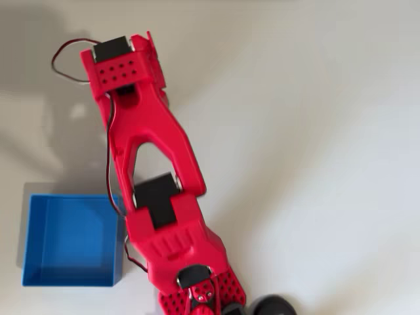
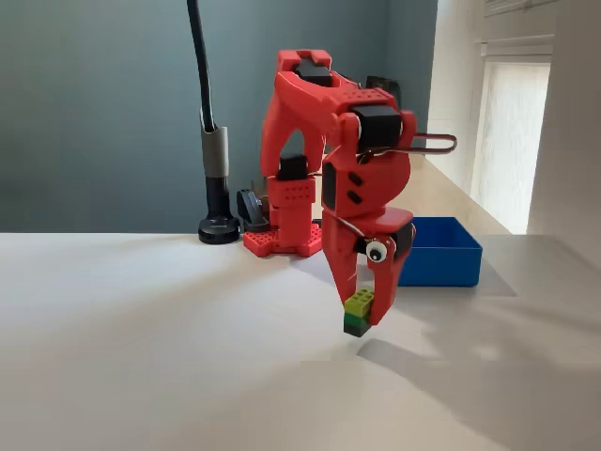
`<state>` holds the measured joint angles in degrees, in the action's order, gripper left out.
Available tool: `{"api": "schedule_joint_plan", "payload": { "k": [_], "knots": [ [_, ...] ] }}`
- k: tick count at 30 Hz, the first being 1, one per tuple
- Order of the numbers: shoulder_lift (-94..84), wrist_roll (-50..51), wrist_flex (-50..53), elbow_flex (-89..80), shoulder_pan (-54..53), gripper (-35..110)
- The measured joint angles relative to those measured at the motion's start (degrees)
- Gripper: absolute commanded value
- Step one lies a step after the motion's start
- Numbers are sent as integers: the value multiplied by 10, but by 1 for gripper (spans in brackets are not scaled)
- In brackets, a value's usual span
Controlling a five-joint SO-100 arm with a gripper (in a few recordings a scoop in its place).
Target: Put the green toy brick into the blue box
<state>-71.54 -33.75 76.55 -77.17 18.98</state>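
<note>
Gripping the green toy brick [image 2: 358, 311] between my jaws [image 2: 362, 315], brick lifted just clear of the pale surface [image 2: 141, 357], its shadow beneath, blue box [image 2: 441, 252] well apart behind at my right in the fixed view, open surface on all sides.

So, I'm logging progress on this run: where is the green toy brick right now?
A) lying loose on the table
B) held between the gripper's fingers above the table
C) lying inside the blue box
B: in the fixed view the gripper pinches the green toy brick clear of the table.
</note>
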Motion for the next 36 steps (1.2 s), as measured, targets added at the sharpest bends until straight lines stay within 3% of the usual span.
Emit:
{"api": "schedule_joint_plan", "payload": {
  "k": [16, 28, 36],
  "knots": [
    [-340, 55, 11, -248, 209, 0],
    [-378, 185, 99, -253, 425, 0],
    [-379, 245, 119, -248, 502, 0]
  ]
}}
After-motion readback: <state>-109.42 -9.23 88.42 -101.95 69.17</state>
